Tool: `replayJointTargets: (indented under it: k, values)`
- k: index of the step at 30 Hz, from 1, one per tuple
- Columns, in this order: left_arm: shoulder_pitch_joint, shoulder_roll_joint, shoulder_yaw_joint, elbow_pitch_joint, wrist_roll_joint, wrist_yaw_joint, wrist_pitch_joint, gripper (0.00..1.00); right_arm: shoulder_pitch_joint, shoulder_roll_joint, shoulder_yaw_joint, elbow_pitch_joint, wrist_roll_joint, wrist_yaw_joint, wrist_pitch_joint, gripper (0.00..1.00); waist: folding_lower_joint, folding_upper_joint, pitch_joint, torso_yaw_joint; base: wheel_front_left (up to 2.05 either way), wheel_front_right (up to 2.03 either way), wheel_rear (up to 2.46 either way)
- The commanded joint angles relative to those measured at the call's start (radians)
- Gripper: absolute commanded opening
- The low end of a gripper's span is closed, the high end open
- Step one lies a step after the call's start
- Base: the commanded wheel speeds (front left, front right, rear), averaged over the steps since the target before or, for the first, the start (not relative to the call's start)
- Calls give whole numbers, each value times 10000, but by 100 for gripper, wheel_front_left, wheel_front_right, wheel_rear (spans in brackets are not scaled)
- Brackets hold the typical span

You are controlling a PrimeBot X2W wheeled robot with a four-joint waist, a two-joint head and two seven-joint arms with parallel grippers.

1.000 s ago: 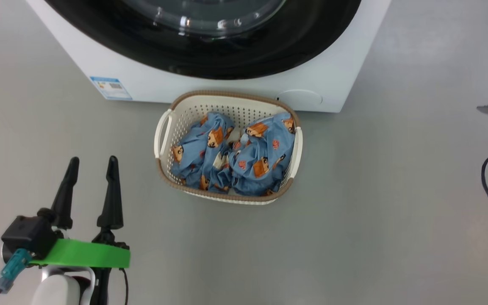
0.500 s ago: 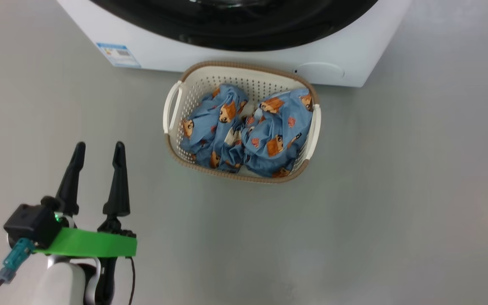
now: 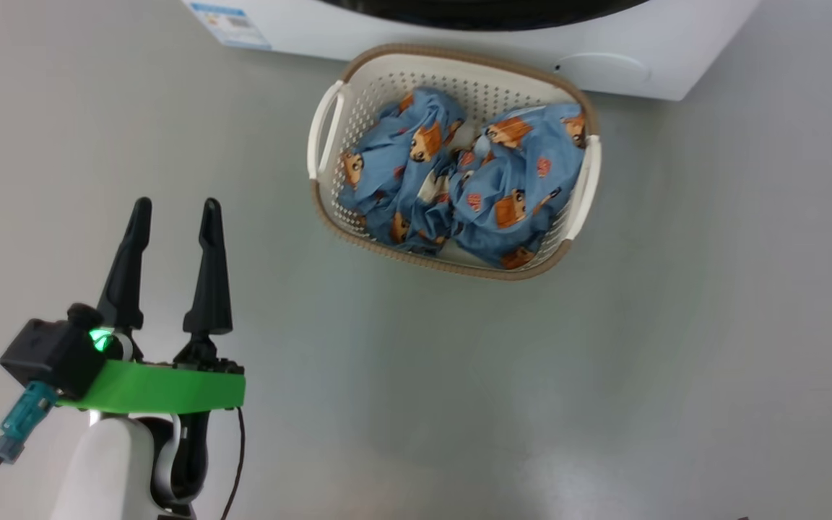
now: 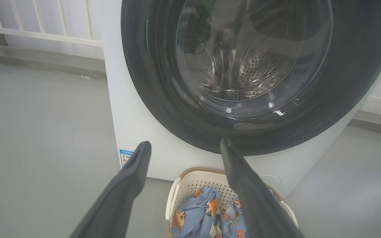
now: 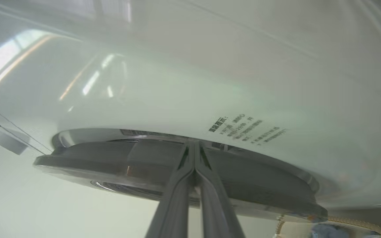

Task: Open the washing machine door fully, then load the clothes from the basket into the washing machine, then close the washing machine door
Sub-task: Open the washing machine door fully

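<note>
Clothes [image 3: 459,184] in basket [image 3: 326,130] before washing machine [image 3: 676,65]; left gripper [image 3: 174,217] fingers [image 3: 210,274] apart.

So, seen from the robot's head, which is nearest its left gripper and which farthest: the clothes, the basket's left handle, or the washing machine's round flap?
From the left gripper, lower left:
1. Basket's left handle, on the side facing it.
2. Clothes, inside the basket.
3. Round flap, low on the washing machine, far right.

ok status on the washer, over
Left gripper open, hovering clear of the basket. Right gripper shut, tips at the washing machine door rim. Door looks closed; clothes in basket. Nothing seen blocking the door.
</note>
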Motion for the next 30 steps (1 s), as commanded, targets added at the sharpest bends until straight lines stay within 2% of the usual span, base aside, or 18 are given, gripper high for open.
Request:
replayJointTargets:
  k: [1,18,30]
  values:
    - [-110,195,285,-321,-85,-34,-63,100,-279,-69,66,-181,19,75,150,0,-1,-1,260,255,0,0,0]
    - [-264,-88,253,-247,-234,-35,-63,100,-1854,0,559,658,25,75,1601,0,-1,-1,697,744,0,0,0]
    - [-114,-56,469,-67,-151,-35,-63,100,-1061,166,852,955,337,75,2671,0,-1,-1,31,629,0,0,0]
